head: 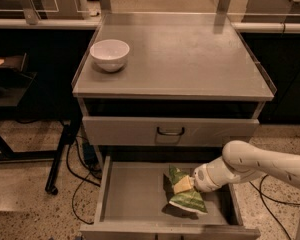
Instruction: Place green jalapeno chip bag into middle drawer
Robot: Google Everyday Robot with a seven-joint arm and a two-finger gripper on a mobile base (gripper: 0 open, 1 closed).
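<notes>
The green jalapeno chip bag (186,200) is inside the open middle drawer (132,196), right of its centre, tilted with its lower end close to the drawer floor. My gripper (183,185) reaches in from the right, low over the drawer, and is shut on the bag's upper middle. The white arm (250,164) crosses the drawer's right wall. The part of the bag under the gripper is hidden.
A closed drawer front with a dark curved handle (170,131) sits just above the open drawer. A white bowl (109,55) stands on the grey cabinet top (190,59). Cables (80,184) and a black stand leg (60,154) lie on the floor at left.
</notes>
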